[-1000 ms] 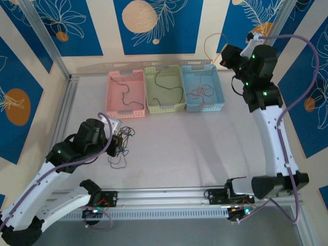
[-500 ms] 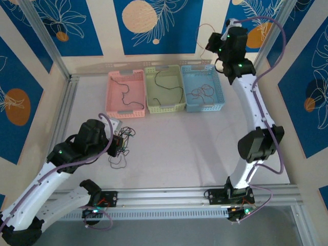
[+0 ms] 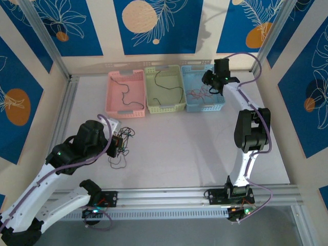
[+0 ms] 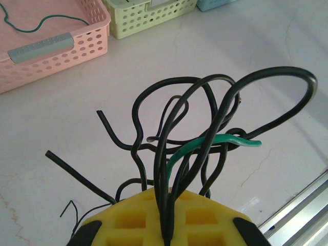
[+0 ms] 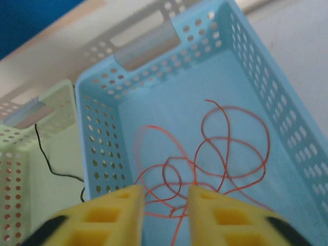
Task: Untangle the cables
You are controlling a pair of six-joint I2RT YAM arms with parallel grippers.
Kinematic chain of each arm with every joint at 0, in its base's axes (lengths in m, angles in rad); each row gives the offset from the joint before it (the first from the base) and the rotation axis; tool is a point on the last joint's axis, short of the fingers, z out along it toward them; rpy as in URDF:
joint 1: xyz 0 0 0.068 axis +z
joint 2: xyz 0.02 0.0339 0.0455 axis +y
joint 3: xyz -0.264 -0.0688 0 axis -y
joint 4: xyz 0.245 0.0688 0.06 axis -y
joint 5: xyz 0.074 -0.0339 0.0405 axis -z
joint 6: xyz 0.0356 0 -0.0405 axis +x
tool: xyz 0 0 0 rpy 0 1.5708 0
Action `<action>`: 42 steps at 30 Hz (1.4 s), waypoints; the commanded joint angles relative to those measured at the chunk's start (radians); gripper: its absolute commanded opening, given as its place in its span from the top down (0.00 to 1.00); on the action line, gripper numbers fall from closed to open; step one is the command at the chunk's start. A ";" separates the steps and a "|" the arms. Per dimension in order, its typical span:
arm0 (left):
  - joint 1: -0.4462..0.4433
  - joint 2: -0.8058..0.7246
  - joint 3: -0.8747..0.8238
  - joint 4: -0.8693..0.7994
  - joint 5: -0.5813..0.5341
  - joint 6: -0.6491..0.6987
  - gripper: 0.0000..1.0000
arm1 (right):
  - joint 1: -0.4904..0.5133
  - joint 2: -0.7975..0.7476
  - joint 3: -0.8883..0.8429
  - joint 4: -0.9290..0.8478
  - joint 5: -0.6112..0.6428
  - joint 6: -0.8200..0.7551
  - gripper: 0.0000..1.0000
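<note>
Nearest the arms' bases, toward the near-left corner of the desk [image 3: 179, 154], the left gripper [image 3: 121, 142] [image 4: 166, 228] is pressed together on the tangle of cables [image 3: 120, 151] [image 4: 205, 123]. A black strand runs straight into the seam between its yellow pads, and black loops fan out beyond them, with one green cable [image 4: 220, 140] threaded through. That firm pinch probably serves to anchor the knot so single strands can be drawn out against it. Along the far edge stand three baskets side by side, apparently one per colour. The pink basket [image 3: 125, 114] [image 4: 77, 46] on the left holds a dark greenish cable [image 3: 124, 92] [image 4: 46, 20], and the green basket [image 3: 165, 107] in the middle holds a black cable [image 3: 169, 84] [image 5: 48, 159]. The blue basket [image 3: 205, 107] [image 5: 100, 133], nearest the far-right corner, holds the red-orange cables [image 3: 197, 94] [image 5: 225, 148], loosely coiled on its floor. The right gripper [image 3: 212, 83] [image 5: 165, 197] hangs above this last basket with its pads spread and nothing visibly pinched. This fits a freed red strand being dropped among its own kind.
</note>
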 commanded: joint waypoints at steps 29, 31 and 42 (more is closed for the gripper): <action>0.000 0.103 -0.315 0.823 0.443 -0.432 1.00 | 0.300 -1.109 -1.182 0.560 -0.716 -0.046 0.53; 0.000 0.130 -0.349 0.865 0.442 -0.456 1.00 | 0.332 -1.120 -1.205 0.591 -0.737 -0.044 0.50; -0.019 0.163 -0.378 0.944 0.477 -0.518 1.00 | 0.567 -0.953 -1.148 0.712 -0.738 -0.046 0.42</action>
